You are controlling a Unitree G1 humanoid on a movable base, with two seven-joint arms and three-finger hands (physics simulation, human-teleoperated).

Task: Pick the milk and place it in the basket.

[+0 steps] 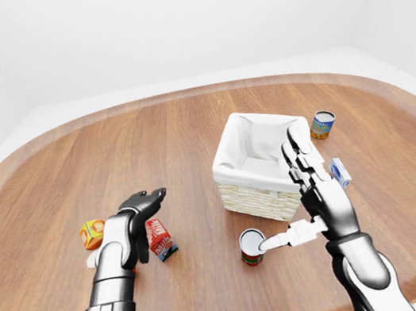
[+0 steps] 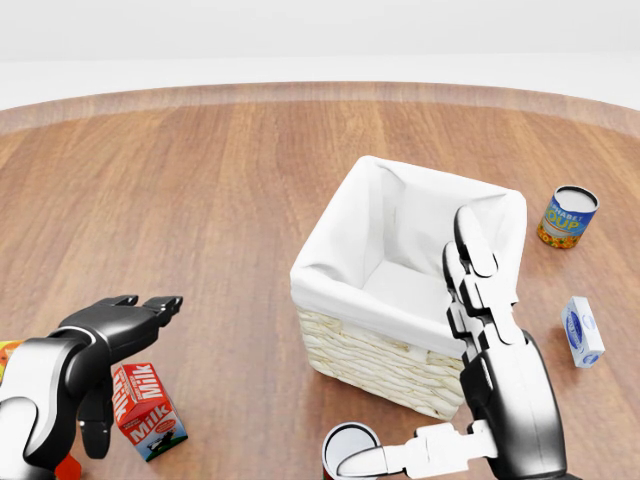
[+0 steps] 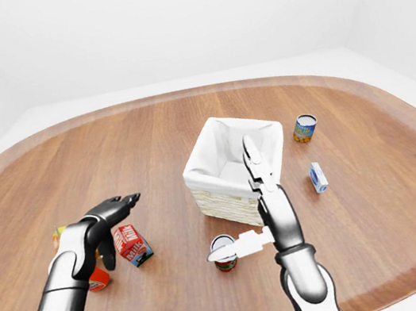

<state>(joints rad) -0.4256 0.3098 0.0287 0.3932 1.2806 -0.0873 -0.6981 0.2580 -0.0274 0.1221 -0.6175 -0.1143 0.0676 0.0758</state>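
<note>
The milk (image 2: 148, 410) is a small red carton labelled "Milk", upright on the wooden table at the lower left of the head view; it also shows in the left-eye view (image 1: 161, 239). My left hand (image 2: 120, 322) hovers just above and left of the carton, fingers open, not closed round it. The basket (image 2: 330, 270) is wicker with a white cloth liner, at the centre. My right hand (image 2: 480, 300) is open, fingers straight up, beside the basket's right side, thumb pointing left over a can (image 2: 350, 450).
A red-sided can stands below the basket. A soup can (image 2: 567, 217) and a small blue-white carton (image 2: 582, 331) lie right of the basket. An orange box (image 1: 92, 233) sits left of my left arm. The table edge (image 1: 181, 96) curves round the top.
</note>
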